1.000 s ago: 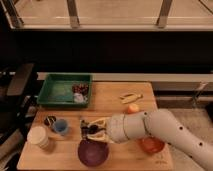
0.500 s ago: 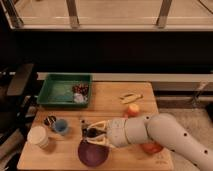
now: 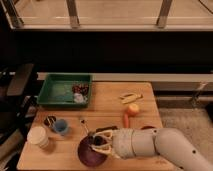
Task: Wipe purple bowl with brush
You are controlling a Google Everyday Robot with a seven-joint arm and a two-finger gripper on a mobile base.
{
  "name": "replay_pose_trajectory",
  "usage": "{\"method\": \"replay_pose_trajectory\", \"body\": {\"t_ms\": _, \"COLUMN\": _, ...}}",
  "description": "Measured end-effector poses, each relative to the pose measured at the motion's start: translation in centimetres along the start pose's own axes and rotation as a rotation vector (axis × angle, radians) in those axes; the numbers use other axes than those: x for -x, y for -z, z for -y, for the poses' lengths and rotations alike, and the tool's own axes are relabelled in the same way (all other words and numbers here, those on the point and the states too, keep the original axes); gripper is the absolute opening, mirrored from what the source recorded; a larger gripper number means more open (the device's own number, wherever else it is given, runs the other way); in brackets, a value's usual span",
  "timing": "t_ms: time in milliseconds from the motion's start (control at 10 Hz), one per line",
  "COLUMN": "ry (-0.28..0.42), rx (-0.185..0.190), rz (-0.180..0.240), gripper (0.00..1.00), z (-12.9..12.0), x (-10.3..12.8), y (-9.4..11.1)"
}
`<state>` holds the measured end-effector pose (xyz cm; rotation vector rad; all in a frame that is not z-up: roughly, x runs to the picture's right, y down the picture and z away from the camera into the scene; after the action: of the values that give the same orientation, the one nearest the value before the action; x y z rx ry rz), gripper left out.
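One arm (image 3: 150, 145), thick and pale, reaches in from the bench's (image 3: 107, 112) front right corner and runs leftward along the front edge. Its gripper (image 3: 100, 143) hangs high over the purple bowl (image 3: 86, 156), above the bowl's right half. The gripper is pinched on the brush (image 3: 85, 125). The purple bowl stands close to the front edge, a little left of the middle. Just beyond it toward the left edge is a small blue cup (image 3: 61, 127), with a small dark object (image 3: 50, 120) beside it, and a white tub (image 3: 38, 136) stands near the front left corner. A green tray (image 3: 56, 94) fills the back left corner, holding a few dark and pale items at its right end. Toward the right edge lie a banana (image 3: 130, 97), a round orange fruit (image 3: 133, 109) just in front of it, and a carrot (image 3: 126, 120) nearer the arm.
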<state>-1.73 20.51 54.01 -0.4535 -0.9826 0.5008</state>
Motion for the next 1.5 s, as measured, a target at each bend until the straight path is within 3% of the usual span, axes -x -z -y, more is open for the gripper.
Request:
{"method": "replay_pose_trajectory", "body": {"t_ms": 400, "ry": -0.100, "rx": -0.038, "rz": 0.018, "gripper": 0.00, "z": 0.0, "x": -3.1, "y": 0.9}}
{"method": "replay_pose_trajectory", "body": {"t_ms": 600, "ry": -0.158, "rx": -0.038, "rz": 0.035, "gripper": 0.00, "z": 0.1, "x": -4.9, "y": 0.7}}
{"method": "replay_pose_trajectory", "body": {"t_ms": 900, "ry": -0.241, "rx": 0.009, "rz": 0.066, "gripper": 0.00, "z": -0.3, "x": -7.4, "y": -1.3}}
{"method": "replay_pose_trajectory", "body": {"t_ms": 1200, "ry": -0.258, "rx": 0.075, "rz": 0.071, "gripper": 0.00, "z": -0.7, "x": -6.9, "y": -3.7}}
{"method": "replay_pose_trajectory", "body": {"t_ms": 1400, "ry": -0.255, "rx": 0.096, "rz": 0.029, "gripper": 0.00, "z": -0.7, "x": -7.0, "y": -4.1}}
{"method": "replay_pose_trajectory", "body": {"t_ms": 1500, "ry": -0.243, "rx": 0.107, "rz": -0.034, "gripper": 0.00, "z": -0.7, "x": -7.0, "y": -4.2}}
